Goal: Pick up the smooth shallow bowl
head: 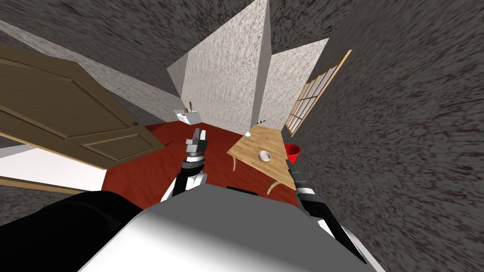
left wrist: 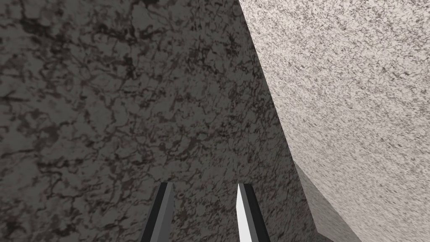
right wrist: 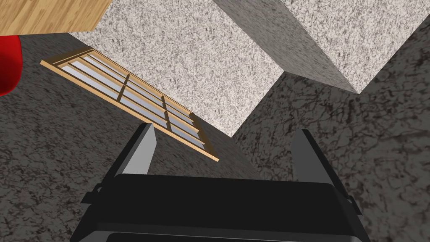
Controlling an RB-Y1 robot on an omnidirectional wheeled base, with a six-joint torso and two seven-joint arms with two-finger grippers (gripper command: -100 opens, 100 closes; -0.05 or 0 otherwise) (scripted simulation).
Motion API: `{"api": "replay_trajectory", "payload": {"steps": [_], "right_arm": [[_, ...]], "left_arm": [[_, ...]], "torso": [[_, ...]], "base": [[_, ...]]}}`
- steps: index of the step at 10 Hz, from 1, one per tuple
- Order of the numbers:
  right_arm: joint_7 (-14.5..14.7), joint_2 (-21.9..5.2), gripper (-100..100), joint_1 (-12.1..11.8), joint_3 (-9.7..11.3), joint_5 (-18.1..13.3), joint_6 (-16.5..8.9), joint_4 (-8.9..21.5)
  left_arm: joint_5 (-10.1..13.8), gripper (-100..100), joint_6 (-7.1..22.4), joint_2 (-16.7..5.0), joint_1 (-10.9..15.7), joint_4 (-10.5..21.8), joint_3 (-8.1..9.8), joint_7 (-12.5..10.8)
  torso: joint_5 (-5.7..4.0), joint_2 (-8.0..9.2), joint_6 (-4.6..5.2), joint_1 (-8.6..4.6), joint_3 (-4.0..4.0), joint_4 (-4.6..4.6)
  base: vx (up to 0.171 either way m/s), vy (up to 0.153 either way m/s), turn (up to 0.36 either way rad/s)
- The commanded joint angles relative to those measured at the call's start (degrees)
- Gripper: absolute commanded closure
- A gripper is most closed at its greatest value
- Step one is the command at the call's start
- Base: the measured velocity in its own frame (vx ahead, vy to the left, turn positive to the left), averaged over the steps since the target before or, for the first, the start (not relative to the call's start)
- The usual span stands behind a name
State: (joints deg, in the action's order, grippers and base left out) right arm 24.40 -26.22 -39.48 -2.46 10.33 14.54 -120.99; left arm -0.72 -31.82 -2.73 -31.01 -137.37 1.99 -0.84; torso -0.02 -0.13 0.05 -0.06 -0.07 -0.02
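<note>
The shallow white bowl point(head: 264, 156) sits on a light wooden table point(head: 267, 137) ahead and to my right. My right gripper point(head: 288, 163) is held out in front of me, still well short of the table and the bowl. In the right wrist view that gripper point(right wrist: 226, 147) stands wide open with nothing between its fingers, and a corner of the table point(right wrist: 50, 14) shows beyond it. My left gripper point(head: 197, 133) is raised over the red floor to the left of the table. Its fingers point(left wrist: 247, 210) stand partly apart around nothing.
A small white object point(head: 247, 134) rests at the table's far corner. A red bucket point(head: 293, 151) stands on the floor between table and window point(head: 312, 97). A brown door point(head: 66, 113) stands open at left. A white container point(head: 186, 115) sits by the far wall.
</note>
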Motion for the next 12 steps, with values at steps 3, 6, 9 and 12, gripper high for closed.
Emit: {"api": "replay_trajectory", "payload": {"steps": [3, 6, 9, 12], "right_arm": [[0.0, 0.0, -100, 0.0, 0.0, 0.0, 0.0, 0.0], [0.3, -2.6, -100, -1.5, 1.3, 1.5, -2.1, 1.5], [0.6, -5.8, -100, -3.6, 3.1, 3.5, -5.0, 3.4], [1.0, -9.9, -100, -6.2, 5.4, 6.2, -8.7, 5.9]], "left_arm": [[0.0, 0, 0.0, 0.0, 0.0, 0.0, 0.0, 0.0], [0.0, 0, 0.0, 0.0, 0.0, 0.0, -0.01, 0.0], [0.0, 0, 0.0, 0.0, 0.0, 0.0, -0.01, 0.0], [0.0, 0, 0.0, 0.0, 0.0, 0.0, -0.01, 0.0]], "torso": [[0.01, 0.04, -0.01, 0.04, 0.02, 0.01], [0.03, 0.02, -0.03, 0.14, 0.01, 0.0], [0.04, -0.07, -0.02, 0.18, -0.04, -0.02], [0.05, -0.06, -0.02, 0.18, -0.04, -0.02]], "base": [[-0.002, 0.002, 0.007], [0.007, 0.031, 0.117], [0.025, 0.045, 0.136], [0.023, 0.05, 0.165]]}}
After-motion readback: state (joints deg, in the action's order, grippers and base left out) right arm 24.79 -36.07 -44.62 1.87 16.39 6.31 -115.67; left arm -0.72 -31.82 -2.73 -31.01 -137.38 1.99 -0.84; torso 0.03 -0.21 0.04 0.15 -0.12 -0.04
